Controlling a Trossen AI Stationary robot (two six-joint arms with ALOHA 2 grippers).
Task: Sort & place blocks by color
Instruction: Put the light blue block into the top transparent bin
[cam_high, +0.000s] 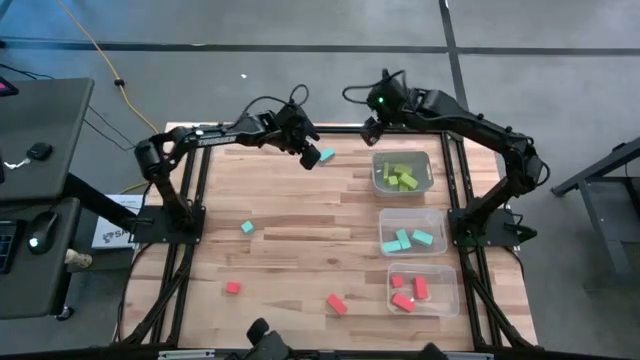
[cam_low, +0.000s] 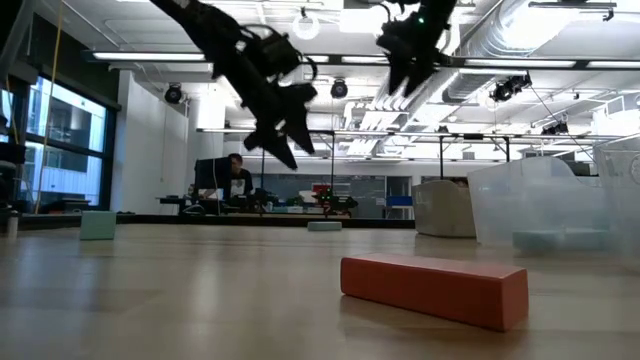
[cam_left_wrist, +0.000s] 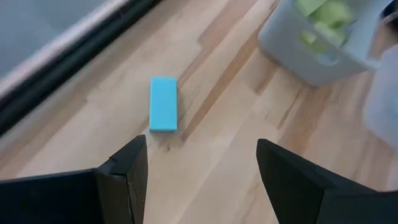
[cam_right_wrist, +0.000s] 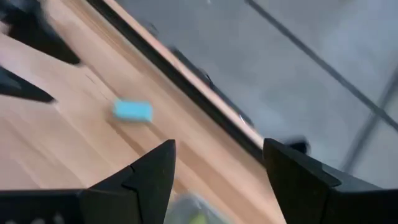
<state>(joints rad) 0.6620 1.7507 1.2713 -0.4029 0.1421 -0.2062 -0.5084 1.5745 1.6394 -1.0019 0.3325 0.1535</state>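
Two grippers hang spread and empty: the left gripper (cam_high: 312, 157) just beside a flat blue bar (cam_high: 327, 155) on the wood table's (cam_high: 290, 250) far edge, the right gripper (cam_high: 371, 128) near the clear green bin (cam_high: 403, 172).

Left pincer (cam_high: 308, 155) beside a light blue block (cam_high: 327, 155), right pincer (cam_high: 371, 127) above green bin (cam_high: 428, 158)

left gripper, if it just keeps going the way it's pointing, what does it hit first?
Most likely the light blue bar lying flat on the table. The left gripper is open and aimed just beside it, so it may meet bare wood first; depth is unclear.
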